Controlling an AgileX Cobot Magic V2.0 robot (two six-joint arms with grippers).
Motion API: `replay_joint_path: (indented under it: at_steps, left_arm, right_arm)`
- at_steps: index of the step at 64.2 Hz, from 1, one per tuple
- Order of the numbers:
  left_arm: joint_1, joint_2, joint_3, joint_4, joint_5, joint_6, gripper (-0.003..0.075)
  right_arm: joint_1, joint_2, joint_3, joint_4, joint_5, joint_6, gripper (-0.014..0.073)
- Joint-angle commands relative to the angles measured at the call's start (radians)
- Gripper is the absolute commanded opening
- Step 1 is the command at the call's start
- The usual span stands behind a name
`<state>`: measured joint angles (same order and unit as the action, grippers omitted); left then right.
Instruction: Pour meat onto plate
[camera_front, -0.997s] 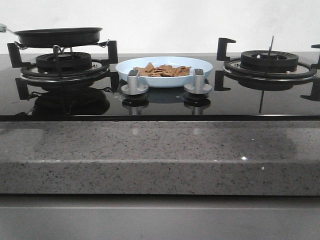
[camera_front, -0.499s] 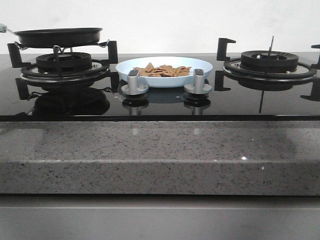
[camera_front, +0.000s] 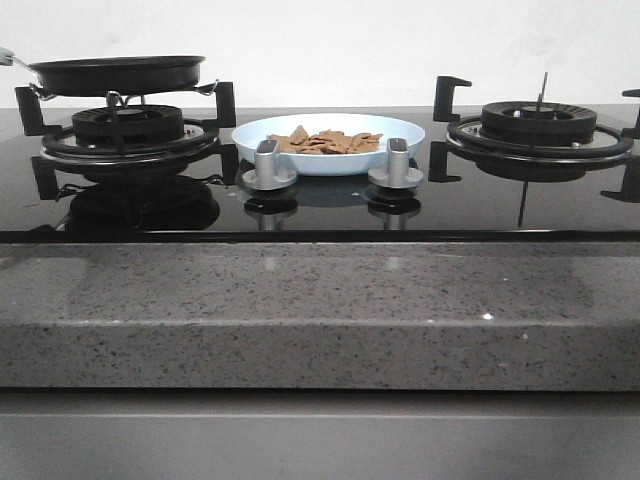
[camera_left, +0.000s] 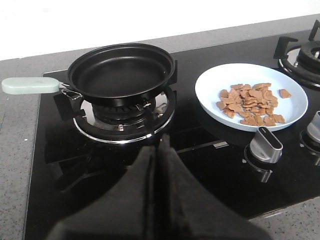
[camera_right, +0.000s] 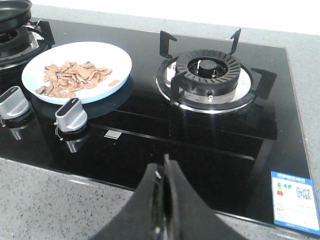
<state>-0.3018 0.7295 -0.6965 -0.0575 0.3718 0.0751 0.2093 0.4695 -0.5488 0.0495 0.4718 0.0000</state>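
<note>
Meat (camera_front: 326, 141) on plate (camera_front: 405, 127), partly behind two knobs (camera_front: 268, 165)

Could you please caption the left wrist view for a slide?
Meat heaped on the plate, empty pan on burner, left gripper shut.

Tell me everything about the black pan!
The frying pan is round, shallow and black, with a smooth dark inside that looks non-stick. It is empty; no meat is left in it. A pale green handle sticks out from one side, joined by a metal bracket. The pan sits level on the black pan supports of the left burner, beside the pale-blue plate without touching it. Neither gripper touches it.
</note>
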Motion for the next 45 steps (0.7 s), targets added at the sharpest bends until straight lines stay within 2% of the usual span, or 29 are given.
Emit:
replay_joint_path:
  at_steps: [1, 45]
  left_arm:
    - [-0.008, -0.004, -0.029, -0.006, -0.082, -0.010, -0.0020]
    - [-0.008, -0.004, -0.029, -0.006, -0.082, -0.010, -0.0020]
  right_arm:
    - [0.002, -0.005, -0.018, -0.009, -0.097, -0.010, -0.0058]
    - [0.002, -0.004, -0.017, -0.009, -0.090, -0.010, -0.0058]
